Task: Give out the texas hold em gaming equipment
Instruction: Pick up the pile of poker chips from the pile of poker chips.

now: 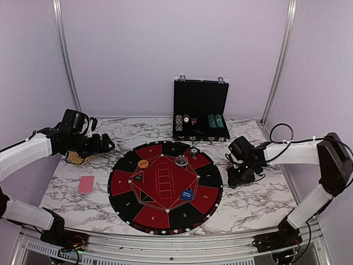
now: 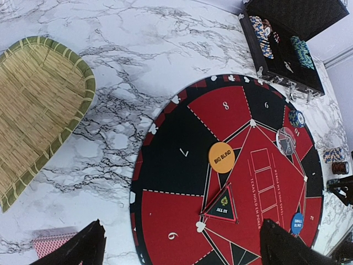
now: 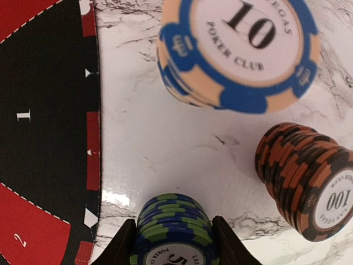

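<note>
Blue-and-green poker chip stack (image 3: 174,229) on the marble desk (image 3: 165,138), just beside the rim of the mat (image 3: 49,138), between the fingers of the right claw (image 3: 174,220); whether they clamp it cannot be told. Nearby: cream-and-blue "10" stack (image 3: 237,49), dark red "100" stack (image 3: 303,176). Left claw (image 1: 105,144), jaws wide apart, hangs near the woven tray (image 2: 38,110).

Orange disc (image 2: 222,157): BIG BLIND.
Blue disc (image 2: 297,222): SMALL BLIND.
Triangular marker (image 2: 222,205): ALL IN.
Round mat (image 2: 171,165): TEXAS HOLD'EM POKER; segments 6, 7, 8, 9.
Peach-blue chip (image 3: 242,44): 10, POKER CLUB.
Orange-black chip (image 3: 331,201): 100.
</note>
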`<state>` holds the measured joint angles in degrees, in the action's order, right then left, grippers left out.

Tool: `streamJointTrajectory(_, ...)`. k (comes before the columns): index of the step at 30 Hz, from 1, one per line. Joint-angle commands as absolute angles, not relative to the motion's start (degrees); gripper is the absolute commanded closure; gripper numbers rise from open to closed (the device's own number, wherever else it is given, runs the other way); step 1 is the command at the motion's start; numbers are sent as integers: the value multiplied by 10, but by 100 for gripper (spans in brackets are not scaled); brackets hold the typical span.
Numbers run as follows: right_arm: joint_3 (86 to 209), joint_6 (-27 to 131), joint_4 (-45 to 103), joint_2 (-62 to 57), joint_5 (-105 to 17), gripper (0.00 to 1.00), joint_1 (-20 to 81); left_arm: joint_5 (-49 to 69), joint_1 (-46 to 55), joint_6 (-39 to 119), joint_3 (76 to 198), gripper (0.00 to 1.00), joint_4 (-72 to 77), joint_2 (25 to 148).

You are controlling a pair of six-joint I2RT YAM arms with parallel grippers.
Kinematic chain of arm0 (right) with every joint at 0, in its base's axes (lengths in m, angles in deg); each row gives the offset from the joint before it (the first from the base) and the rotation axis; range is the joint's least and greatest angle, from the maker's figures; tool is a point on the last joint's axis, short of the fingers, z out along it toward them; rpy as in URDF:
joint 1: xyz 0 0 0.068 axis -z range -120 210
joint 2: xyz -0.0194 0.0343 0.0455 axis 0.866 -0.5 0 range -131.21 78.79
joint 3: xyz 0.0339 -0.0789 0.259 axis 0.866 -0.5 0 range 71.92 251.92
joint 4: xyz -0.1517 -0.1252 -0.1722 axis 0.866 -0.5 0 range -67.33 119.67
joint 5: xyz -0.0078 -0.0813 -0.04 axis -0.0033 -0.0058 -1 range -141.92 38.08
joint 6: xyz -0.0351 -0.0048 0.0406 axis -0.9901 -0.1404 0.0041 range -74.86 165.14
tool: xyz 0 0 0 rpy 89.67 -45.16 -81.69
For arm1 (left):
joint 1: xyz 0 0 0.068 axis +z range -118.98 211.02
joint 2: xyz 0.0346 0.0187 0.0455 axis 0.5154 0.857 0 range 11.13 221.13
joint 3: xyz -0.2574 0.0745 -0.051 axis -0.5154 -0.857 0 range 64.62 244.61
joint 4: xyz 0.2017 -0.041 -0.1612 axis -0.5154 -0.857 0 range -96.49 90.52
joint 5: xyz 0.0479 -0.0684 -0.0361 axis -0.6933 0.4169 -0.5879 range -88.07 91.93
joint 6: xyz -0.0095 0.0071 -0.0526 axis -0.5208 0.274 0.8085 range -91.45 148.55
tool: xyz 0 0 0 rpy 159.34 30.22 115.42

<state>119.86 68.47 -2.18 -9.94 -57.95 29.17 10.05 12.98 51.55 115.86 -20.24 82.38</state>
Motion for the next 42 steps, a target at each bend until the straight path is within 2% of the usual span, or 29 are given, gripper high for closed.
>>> streamJointTrajectory(1, 1202, 680, -22, -96, -583, 62, 298, 108, 134, 516, 1160, 1, -194, 828)
streamJointTrajectory(8, 1214, 681, -35, -87, -586, 68, 298, 109, 134, 515, 1159, 1, -194, 825)
streamJointTrajectory(42, 1252, 679, -68, -75, -593, 69, 293, 111, 134, 514, 1160, 1, -195, 824)
